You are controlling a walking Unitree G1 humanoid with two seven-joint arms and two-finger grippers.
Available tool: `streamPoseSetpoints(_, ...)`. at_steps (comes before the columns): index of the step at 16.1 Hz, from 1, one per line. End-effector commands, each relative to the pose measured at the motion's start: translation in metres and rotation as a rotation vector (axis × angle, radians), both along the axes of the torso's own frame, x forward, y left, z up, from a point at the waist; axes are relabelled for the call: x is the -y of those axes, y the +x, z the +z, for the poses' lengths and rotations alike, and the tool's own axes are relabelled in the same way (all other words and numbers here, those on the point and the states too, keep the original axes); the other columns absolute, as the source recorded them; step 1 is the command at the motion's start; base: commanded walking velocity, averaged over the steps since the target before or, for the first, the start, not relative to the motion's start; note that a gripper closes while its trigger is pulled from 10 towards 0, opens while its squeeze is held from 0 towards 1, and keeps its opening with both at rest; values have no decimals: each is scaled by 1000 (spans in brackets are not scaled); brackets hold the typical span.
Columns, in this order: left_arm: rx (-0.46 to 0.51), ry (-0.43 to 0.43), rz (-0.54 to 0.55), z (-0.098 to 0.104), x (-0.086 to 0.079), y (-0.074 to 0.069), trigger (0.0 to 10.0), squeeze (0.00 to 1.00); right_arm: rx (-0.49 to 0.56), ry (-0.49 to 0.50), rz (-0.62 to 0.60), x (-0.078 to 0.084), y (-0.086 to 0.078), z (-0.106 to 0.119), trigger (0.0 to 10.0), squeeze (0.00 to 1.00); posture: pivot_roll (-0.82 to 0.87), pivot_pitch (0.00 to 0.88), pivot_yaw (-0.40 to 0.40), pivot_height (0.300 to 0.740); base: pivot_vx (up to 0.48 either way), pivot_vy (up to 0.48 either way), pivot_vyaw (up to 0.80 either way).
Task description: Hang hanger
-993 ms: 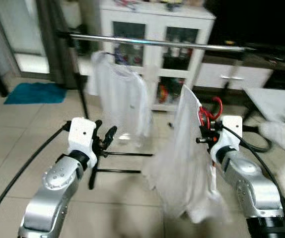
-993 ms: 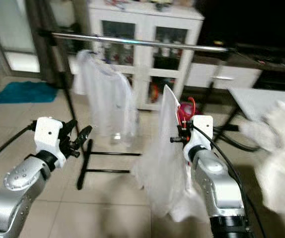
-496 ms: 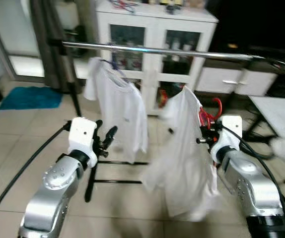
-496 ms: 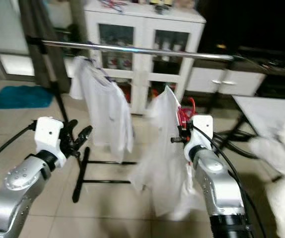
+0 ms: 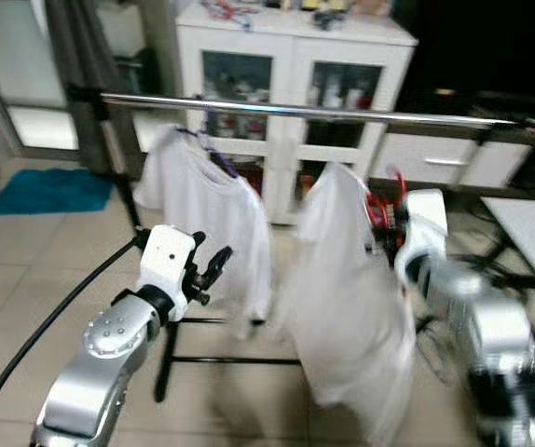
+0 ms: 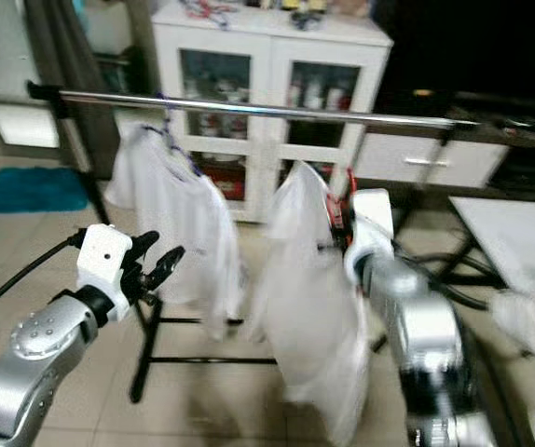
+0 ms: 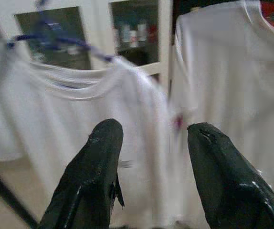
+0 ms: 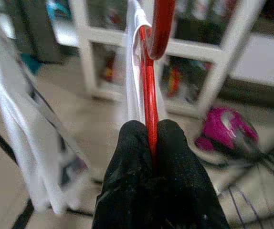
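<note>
The right gripper (image 8: 150,143) is closed on the red hanger (image 8: 149,90); the right wrist view shows its fingers pinching the stem under the hook. In the head views this arm is blurred, and the hanger's white shirt (image 5: 347,289) hangs just below the metal rail (image 5: 295,110). The left gripper (image 5: 213,265) is open and holds nothing. Behind it, a second white shirt (image 5: 202,205) hangs on a blue hanger (image 7: 56,40), clear in the left wrist view.
</note>
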State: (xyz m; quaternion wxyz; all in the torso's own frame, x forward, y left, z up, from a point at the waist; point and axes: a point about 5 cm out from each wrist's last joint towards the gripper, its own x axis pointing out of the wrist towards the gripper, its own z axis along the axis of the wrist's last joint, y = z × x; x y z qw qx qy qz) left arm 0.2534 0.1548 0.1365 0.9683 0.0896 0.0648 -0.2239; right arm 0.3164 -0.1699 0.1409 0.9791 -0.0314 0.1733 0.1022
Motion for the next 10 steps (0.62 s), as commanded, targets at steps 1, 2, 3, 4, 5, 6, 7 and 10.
streamPoseSetpoints(1, -5, 18, -18, 0, 2, -1, 10000, 0, 10, 17, 37, -7, 2, 8, 10000, 0, 54, 0, -72, 740, 375, 0, 0)
streamPoseSetpoints(2, -6, 22, -42, 0, 5, -2, 10000, 0, 27, 24, 51, -8, 8, 21, 10000, 0, 54, 0, -72, 740, 360, 0, 0)
streamPoseSetpoints(3, -4, 25, -63, 1, 7, -2, 10000, 0, 43, 20, 63, -9, 13, 31, 10000, 0, 54, 0, -72, 740, 356, 0, 0)
streamPoseSetpoints(4, 7, 9, -99, 4, 11, -3, 10000, 0, 63, 18, 70, -10, 16, 40, 10000, 0, 56, 0, -80, 740, 322, 0, 0)
streamPoseSetpoints(5, 18, -21, -139, 8, 16, -6, 10000, 0, 80, 10, 83, -12, 19, 49, 10000, 0, 59, 0, -85, 740, 255, 0, 0)
streamPoseSetpoints(6, 24, -41, -171, 12, 19, -8, 10000, 0, 93, 6, 89, -14, 22, 54, 10000, 0, 60, 0, -87, 740, 0, 0, 0)
streamPoseSetpoints(7, 29, -52, -209, 15, 23, -10, 10000, 0, 95, 6, 88, -16, 26, 58, 10000, 0, 60, 0, -87, 740, 0, 0, 0)
streamPoseSetpoints(10, 34, -66, -279, 19, 28, -11, 10000, 0, 82, -12, 81, -19, 37, 58, 10000, 0, 56, 0, -79, 740, 0, 0, 0)
